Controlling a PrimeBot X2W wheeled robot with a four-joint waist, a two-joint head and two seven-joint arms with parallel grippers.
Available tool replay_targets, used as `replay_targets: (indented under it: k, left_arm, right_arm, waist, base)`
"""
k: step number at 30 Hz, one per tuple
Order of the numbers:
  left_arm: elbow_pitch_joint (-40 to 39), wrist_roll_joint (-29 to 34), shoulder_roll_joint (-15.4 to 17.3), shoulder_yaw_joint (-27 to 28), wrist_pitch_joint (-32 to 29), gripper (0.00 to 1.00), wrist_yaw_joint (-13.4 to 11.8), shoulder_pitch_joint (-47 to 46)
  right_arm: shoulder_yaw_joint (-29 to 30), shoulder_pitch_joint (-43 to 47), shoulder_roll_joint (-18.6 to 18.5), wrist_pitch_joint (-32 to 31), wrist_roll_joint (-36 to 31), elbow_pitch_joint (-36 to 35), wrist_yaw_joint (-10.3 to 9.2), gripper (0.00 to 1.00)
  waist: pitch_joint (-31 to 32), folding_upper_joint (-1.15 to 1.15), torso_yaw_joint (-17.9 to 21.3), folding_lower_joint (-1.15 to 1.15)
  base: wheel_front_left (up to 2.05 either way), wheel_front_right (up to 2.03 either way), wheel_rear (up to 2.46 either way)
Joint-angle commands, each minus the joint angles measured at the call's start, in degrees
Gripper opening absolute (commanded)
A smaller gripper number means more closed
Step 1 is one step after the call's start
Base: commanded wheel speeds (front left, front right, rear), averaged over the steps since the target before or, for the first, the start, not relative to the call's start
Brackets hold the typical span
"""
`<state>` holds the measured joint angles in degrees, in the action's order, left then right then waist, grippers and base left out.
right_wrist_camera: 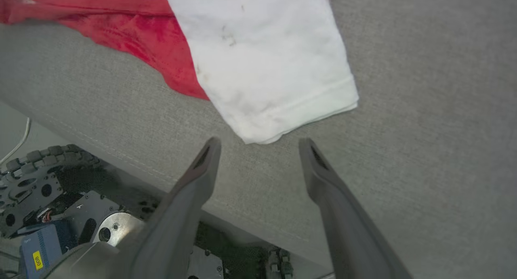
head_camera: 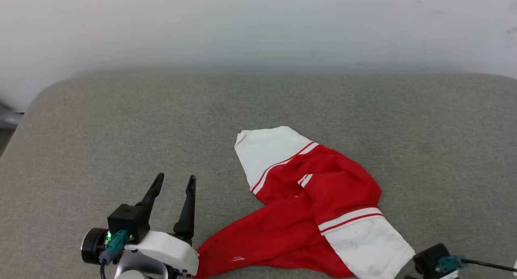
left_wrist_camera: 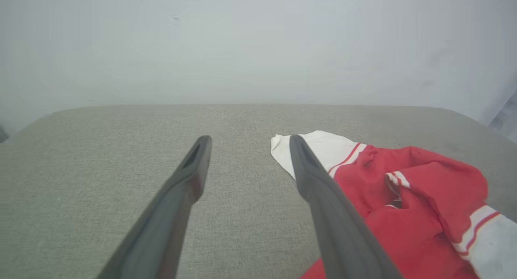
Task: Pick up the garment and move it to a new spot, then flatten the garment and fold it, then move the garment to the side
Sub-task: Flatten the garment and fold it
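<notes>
Garment (head_camera: 323, 190) beside empty, wide-open left hand (head_camera: 175, 177)

Plain indoor test room, likely a lab: grey upholstered cushion (head_camera: 258, 109) against a bare white wall (head_camera: 258, 24), wheeled robot base (right_wrist_camera: 60, 198) below the cushion's front edge.

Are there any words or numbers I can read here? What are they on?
"008", sideways and a bit blurry, so not certain: yellow sticker on the blue box in the right wrist view.
Too small to read: the small white logo on the red hem of the garment.
</notes>
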<state>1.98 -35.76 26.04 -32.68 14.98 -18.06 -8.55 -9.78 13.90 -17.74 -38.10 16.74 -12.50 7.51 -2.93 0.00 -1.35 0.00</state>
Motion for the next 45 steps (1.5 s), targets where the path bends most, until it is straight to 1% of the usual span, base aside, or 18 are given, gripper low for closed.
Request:
replay_targets:
  k: [1,3,8,12,16,17,18,19,21,24,28,31,37,41,44,45]
  left_arm:
    - [-0.4,0.7,-0.4,0.6,0.3,1.00,0.3,0.1]
    - [-0.7,1.5,-0.8,1.3,0.3,1.00,0.7,-0.1]
    - [-1.1,3.0,-1.8,3.0,0.3,1.00,1.4,-0.3]
    - [-0.8,3.8,-2.5,3.8,0.2,1.00,2.2,-0.5]
    - [-0.2,4.3,-3.0,4.6,0.2,1.00,2.8,-0.6]
    - [-0.1,4.5,-3.2,4.7,0.2,1.00,2.9,-0.6]
    - [-0.1,4.7,-3.3,4.9,0.2,1.00,3.0,-0.6]
    - [0.1,4.8,-3.5,5.1,0.2,1.00,3.2,-0.6]
    - [0.4,5.0,-3.8,5.4,0.2,1.00,3.4,-0.5]
    - [0.9,5.4,-4.1,5.9,0.2,1.00,3.8,0.1]
    - [1.6,5.4,-4.1,6.4,0.2,1.00,4.0,1.3]
    - [1.9,5.2,-3.9,6.5,0.2,1.00,3.9,1.9]
    - [2.2,5.1,-4.0,6.1,0.2,1.00,3.8,2.6]
    - [2.3,4.9,-4.2,5.8,0.1,1.00,3.8,2.5]
    - [2.3,4.9,-4.2,5.6,0.0,1.00,3.8,2.5]
    - [2.3,4.8,-4.2,5.6,0.0,1.00,3.8,2.5]
  right_arm:
    - [-1.0,-0.9,-1.1,-0.7,0.6,0.2,-0.04,1.00]
    - [-2.9,-1.8,-2.1,-0.9,1.1,1.3,-0.04,1.00]
    - [-6.5,-4.8,-3.9,1.4,1.6,5.7,-0.04,1.00]
    - [-8.9,-7.1,-4.2,2.2,2.0,10.6,-0.04,1.00]
    - [-11.4,-7.9,-3.7,0.5,3.1,16.2,-0.04,1.00]
    - [-11.8,-8.0,-3.4,0.1,3.3,17.2,-0.03,0.40]
    - [-12.4,-8.1,-3.3,-0.1,3.5,18.0,-0.02,0.29]
    - [-12.8,-8.0,-3.1,-0.3,4.0,18.7,-0.02,0.00]
    - [-13.3,-8.4,-2.7,-0.2,4.5,19.4,0.06,0.00]
    - [-12.5,-9.1,-2.6,1.2,4.6,17.8,0.05,0.00]
    - [-9.7,-9.3,-3.4,2.2,3.9,12.2,-0.03,0.00]
    - [-6.2,-9.0,-4.0,2.0,3.3,7.2,-0.05,0.00]
    - [1.1,-10.0,-2.7,0.0,2.4,-1.8,-0.05,0.00]
    - [6.6,-11.5,-1.6,-1.1,1.9,-3.1,-0.04,0.00]
    - [12.4,-13.1,-1.2,-1.5,1.5,-0.8,-0.06,0.00]
    - [14.3,-13.6,-0.5,-1.6,1.9,0.4,-0.05,0.00]
  waist:
    - [-0.8,0.00,-0.6,0.00]
    - [-1.6,0.00,-1.4,0.00]
    - [-3.5,0.00,-2.5,0.00]
    - [-4.6,0.00,-3.0,0.00]
    - [-5.3,0.00,-3.2,0.00]
    - [-5.5,0.00,-3.1,0.00]
    - [-5.6,0.00,-3.1,0.00]
    - [-5.7,0.00,-3.1,0.00]
    - [-5.7,0.00,-2.9,0.00]
    - [-5.1,0.00,-2.5,0.00]
    - [-3.6,0.00,-1.7,0.00]
    - [-2.5,0.00,-1.0,0.00]
    - [-1.0,0.00,0.2,0.00]
    - [-0.7,0.00,0.4,0.00]
    - [-0.8,0.00,0.4,0.00]
    - [-0.9,0.00,0.3,0.00]
  base:
    - [0.00,0.00,0.00]
    - [0.00,0.00,0.00]
    - [0.00,0.00,0.00]
    - [0.00,0.00,0.00]
    - [0.00,0.00,0.00]
    - [0.00,0.00,0.00]
    - [0.00,0.00,0.00]
    - [0.00,0.00,0.00]
    - [0.00,0.00,0.00]
    - [0.00,0.00,0.00]
    - [0.00,0.00,0.00]
    - [0.00,0.00,0.00]
    - [0.00,0.00,0.00]
    - [0.00,0.00,0.00]
    - [0.00,0.00,0.00]
    - [0.00,0.00,0.00]
